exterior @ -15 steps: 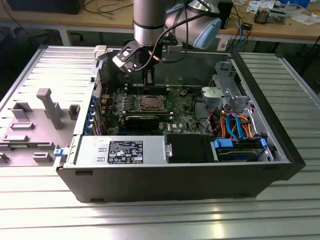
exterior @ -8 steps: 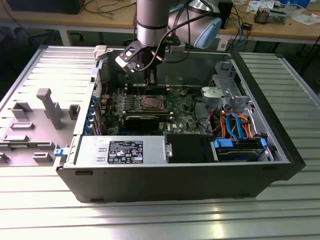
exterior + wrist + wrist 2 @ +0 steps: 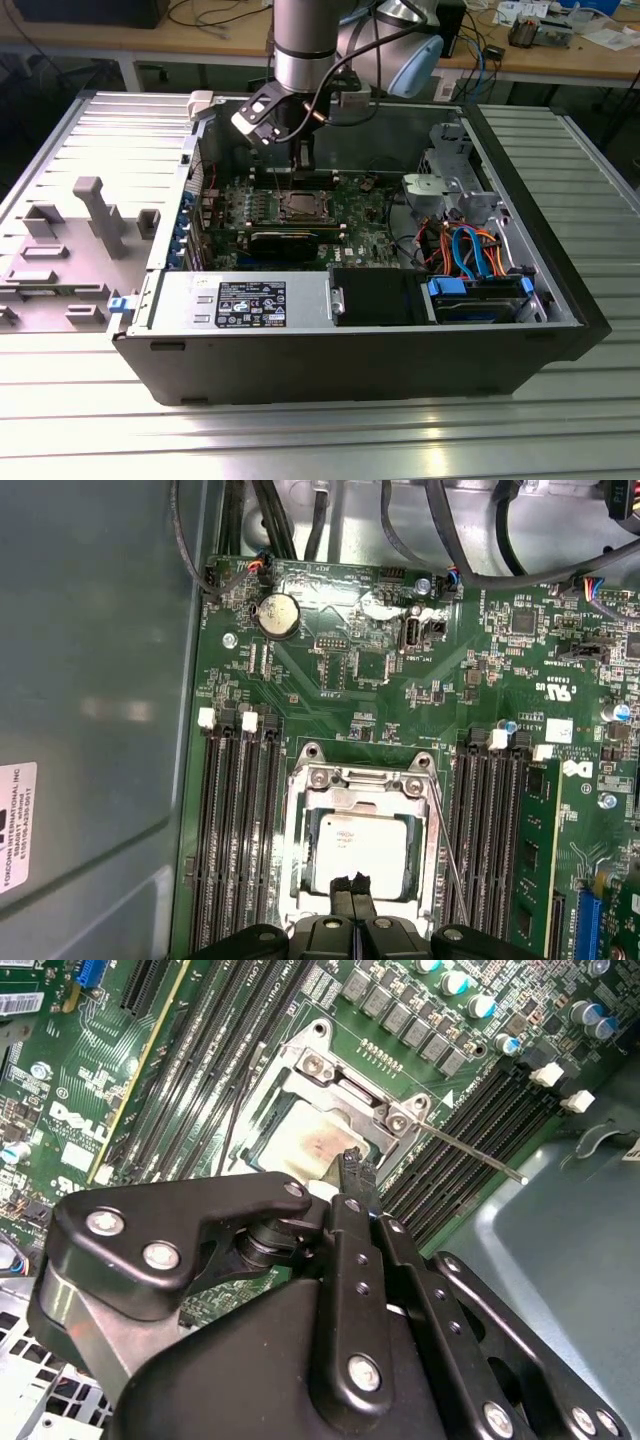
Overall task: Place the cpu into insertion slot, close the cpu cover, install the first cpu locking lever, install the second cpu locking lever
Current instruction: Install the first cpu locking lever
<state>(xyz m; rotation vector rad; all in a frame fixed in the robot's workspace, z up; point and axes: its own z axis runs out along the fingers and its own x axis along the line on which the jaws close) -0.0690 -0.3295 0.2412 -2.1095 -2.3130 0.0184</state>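
Note:
The cpu (image 3: 365, 848) lies flat in the insertion slot (image 3: 300, 206) on the green motherboard, its dull silver top showing through the window of the cpu cover (image 3: 360, 780). The cover lies down around the chip. A thin metal locking lever (image 3: 447, 840) runs along one side of the socket and, in the second wrist view, this lever (image 3: 470, 1150) sticks out past the cover (image 3: 350, 1085). My gripper (image 3: 352, 885) is shut with nothing between its fingers, the tips just over the cpu's edge (image 3: 300, 1140). In the exterior view the gripper (image 3: 303, 155) hangs right above the socket.
Long black memory slots (image 3: 240, 820) flank the socket on both sides. A coin battery (image 3: 277, 613) and cables sit beyond it. The open case holds a power supply (image 3: 240, 300), a drive with blue cables (image 3: 470, 270) and a metal bracket (image 3: 445, 185). Grey fixtures (image 3: 95, 215) stand outside.

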